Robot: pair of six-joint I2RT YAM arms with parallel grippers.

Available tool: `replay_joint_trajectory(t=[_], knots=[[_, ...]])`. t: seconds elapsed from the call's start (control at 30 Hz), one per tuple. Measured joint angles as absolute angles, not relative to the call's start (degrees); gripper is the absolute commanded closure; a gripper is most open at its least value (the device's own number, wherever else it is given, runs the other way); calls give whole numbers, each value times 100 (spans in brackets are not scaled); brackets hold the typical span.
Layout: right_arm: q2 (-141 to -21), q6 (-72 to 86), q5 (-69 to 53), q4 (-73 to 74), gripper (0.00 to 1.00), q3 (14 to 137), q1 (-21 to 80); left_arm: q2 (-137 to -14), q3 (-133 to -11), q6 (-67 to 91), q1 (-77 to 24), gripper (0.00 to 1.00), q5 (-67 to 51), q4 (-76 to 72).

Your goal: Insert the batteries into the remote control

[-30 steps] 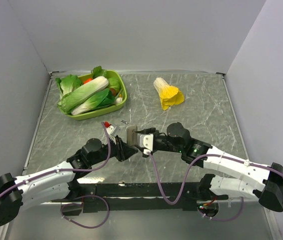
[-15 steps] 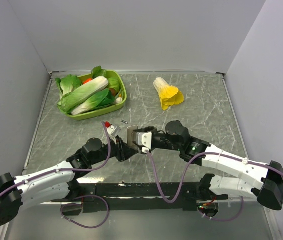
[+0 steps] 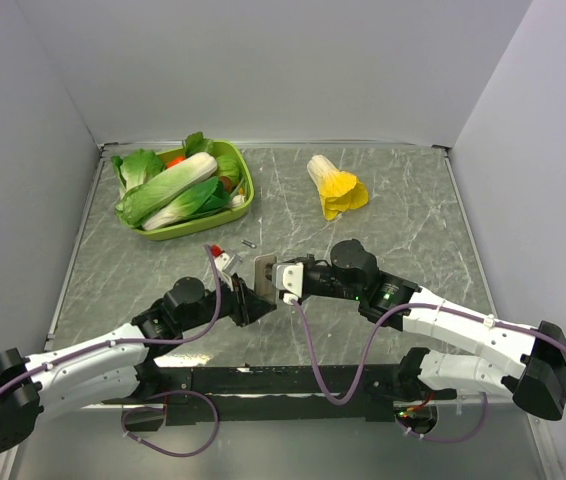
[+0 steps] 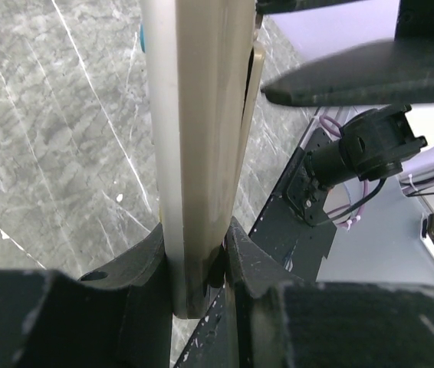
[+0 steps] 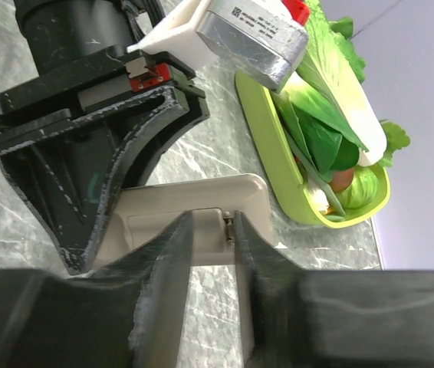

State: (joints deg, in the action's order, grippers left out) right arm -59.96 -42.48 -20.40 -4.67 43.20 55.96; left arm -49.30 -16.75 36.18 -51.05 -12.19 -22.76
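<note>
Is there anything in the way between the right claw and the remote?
Nothing visible is. The right gripper is right at the battery compartment side of the remote, with its fingers a little apart. The left gripper clamps the remote on its edge.

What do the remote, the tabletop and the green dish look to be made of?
Remote control: probably matte beige plastic, with a moulded seam along its side. Tabletop: grey marble look with white veins, possibly only a printed sheet. Green dish: likely smooth plastic, slightly glossy.
</note>
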Motion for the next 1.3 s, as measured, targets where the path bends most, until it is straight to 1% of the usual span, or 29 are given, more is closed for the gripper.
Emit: replay_joint_trajectory(t=[0.03, 0.27, 0.37, 0.57, 0.73, 0.87, 0.97, 1.0, 1.03, 1.07, 1.3], knots=[[-5994, -4248, -2040, -467, 76, 4320, 5592, -4912, -1675, 3625, -5109, 99, -1216, -2246], [-5966, -4224, -2049, -436, 85, 4320, 5581, -4858, -1675, 3623, -5122, 99, -1079, -2053], [-5902, -4171, -2097, -344, 85, 4320, 5570, -4928, -1675, 3623, -5122, 99, -919, -1999], [-5881, -4086, -2165, -196, 81, 4305, 5570, -5207, -1708, 3610, -5118, 99, -845, -2034], [-5887, -4001, -2171, -185, 80, 4305, 5489, -5363, -1712, 3551, -5118, 99, -1098, -2239], [-5951, -3979, -2180, -191, 81, 4307, 5354, -5391, -1712, 3511, -5118, 99, -1330, -2359], [-6010, -3933, -2244, -228, 90, 4307, 5249, -5389, -1712, 3511, -5113, 99, -1385, -2379], [-6025, -3905, -2283, -242, 96, 4307, 5216, -5389, -1712, 3509, -5113, 99, -1391, -2375], [-6034, -3879, -2311, -259, 99, 4307, 5186, -5391, -1712, 3507, -5107, 99, -1396, -2370], [-6036, -3861, -2340, -270, 100, 4307, 5164, -5391, -1712, 3507, -5109, 99, -1400, -2370], [-6040, -3638, -2390, -272, 100, 4307, 5085, -5507, -1719, 3483, -5109, 99, -1323, -2373]])
